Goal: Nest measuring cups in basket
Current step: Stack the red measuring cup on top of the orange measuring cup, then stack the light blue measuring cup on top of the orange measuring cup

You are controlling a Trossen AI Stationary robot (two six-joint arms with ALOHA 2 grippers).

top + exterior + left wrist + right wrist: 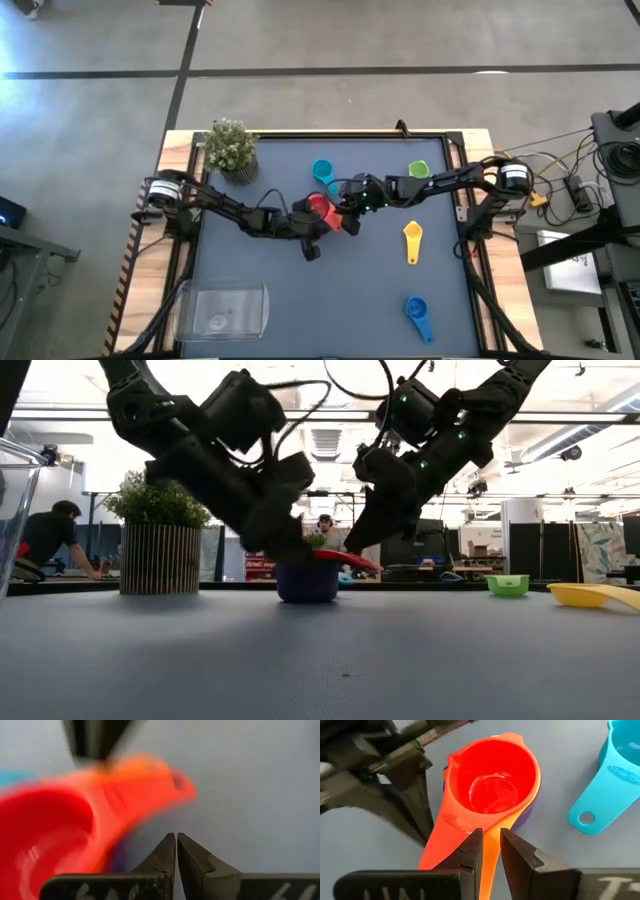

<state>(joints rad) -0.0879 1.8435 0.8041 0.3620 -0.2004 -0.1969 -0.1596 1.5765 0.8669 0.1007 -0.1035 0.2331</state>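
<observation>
Right gripper (490,852) clamped on handles of red cup (495,775) w/ orange cup (490,845) under it, mid tabletop. Left gripper (176,851) fingers together beside stack, holding nothing. Basket (222,308) at near-left corner.

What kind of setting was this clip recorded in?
Most likely a robotics lab in an open-plan workspace. Two dark arms work over a grey-topped table with a wooden frame, loose cables and equipment sit beside it, and people at desks show under exposed ceiling ducts beyond.

Both arms are dark and jointed with looping black cables, green lights dotting the right one.
</observation>
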